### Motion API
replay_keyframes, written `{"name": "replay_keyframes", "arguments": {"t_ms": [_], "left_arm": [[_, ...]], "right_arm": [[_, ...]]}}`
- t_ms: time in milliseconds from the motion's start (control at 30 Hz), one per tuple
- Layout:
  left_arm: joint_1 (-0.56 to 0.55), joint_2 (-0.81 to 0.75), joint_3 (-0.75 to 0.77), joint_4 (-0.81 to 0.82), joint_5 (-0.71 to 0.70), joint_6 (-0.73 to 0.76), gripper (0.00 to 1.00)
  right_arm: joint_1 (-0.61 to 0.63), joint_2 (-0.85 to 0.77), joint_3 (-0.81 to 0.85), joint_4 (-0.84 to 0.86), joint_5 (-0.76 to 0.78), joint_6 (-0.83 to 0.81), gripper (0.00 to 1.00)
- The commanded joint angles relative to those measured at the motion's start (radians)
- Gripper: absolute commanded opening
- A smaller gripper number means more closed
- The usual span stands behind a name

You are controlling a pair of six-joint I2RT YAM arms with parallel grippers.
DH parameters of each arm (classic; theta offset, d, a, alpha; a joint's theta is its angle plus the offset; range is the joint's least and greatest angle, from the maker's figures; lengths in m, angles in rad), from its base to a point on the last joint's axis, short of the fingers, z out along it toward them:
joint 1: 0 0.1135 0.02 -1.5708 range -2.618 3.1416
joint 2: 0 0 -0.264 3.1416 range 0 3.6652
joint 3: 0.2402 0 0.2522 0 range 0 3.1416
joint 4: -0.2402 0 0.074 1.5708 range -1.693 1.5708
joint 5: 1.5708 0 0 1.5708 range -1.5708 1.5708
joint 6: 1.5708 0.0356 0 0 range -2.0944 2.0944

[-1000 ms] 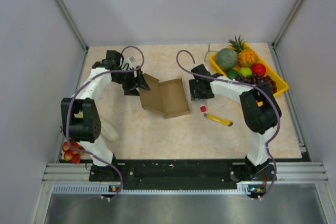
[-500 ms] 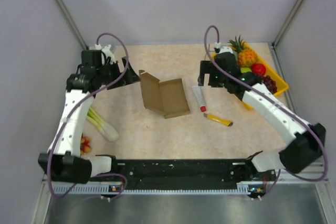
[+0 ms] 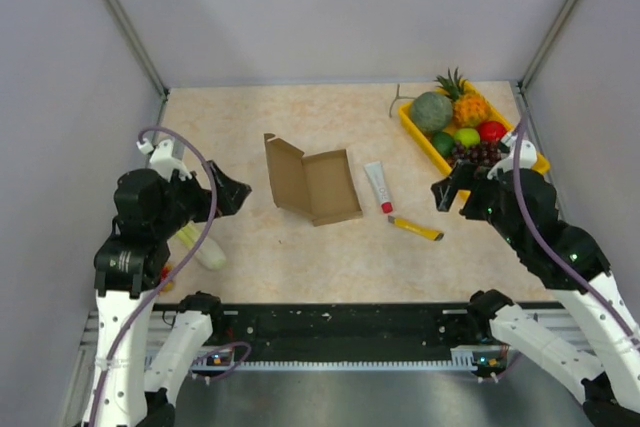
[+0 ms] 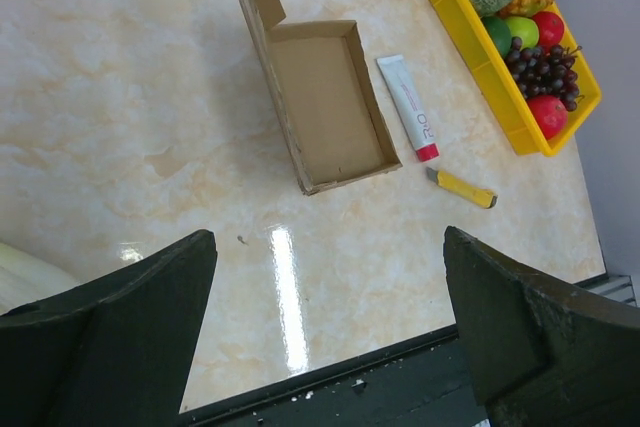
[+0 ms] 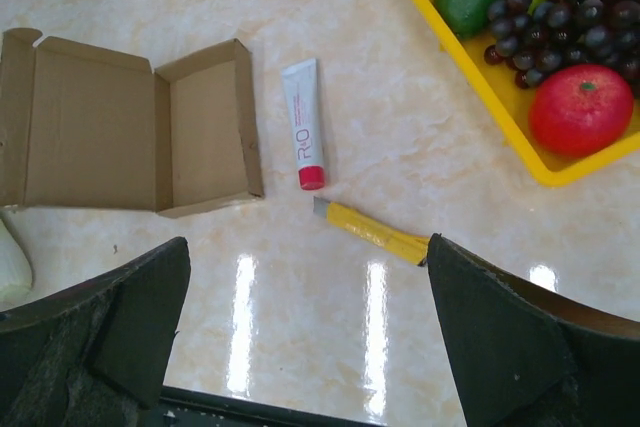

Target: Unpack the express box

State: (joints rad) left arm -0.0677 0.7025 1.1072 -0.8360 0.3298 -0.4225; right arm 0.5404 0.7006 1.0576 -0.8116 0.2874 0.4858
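Express box (image 3: 318, 185), brown cardboard, lid open

Aloft, left hand (image 3: 228, 191) and right hand (image 3: 447, 193) gape (both empty).

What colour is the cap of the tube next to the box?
The cap is red; the right wrist view shows it best.

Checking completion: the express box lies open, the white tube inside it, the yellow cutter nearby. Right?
No. The right wrist view shows the white tube on the table beside the open express box, not inside; the yellow cutter is nearby.
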Motion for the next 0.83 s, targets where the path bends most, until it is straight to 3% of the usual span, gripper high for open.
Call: {"name": "replay_keyframes", "arguments": {"t_ms": [0, 233, 800], "left_arm": [[0.003, -0.089, -0.007, -0.021, -0.037, -0.047, 0.99], [0.003, -0.161, 0.013, -0.107, -0.081, -0.030, 0.99], [0.003, -0.182, 0.094, -0.226, -0.072, -0.006, 0.99]], "right_arm": [[-0.002, -0.085, 0.018, -0.104, 0.033, 0.013, 0.99], [-0.002, -0.161, 0.087, -0.228, 0.038, -0.021, 0.99], [-0.002, -0.190, 0.125, -0.271, 0.016, 0.010, 0.99]]}}
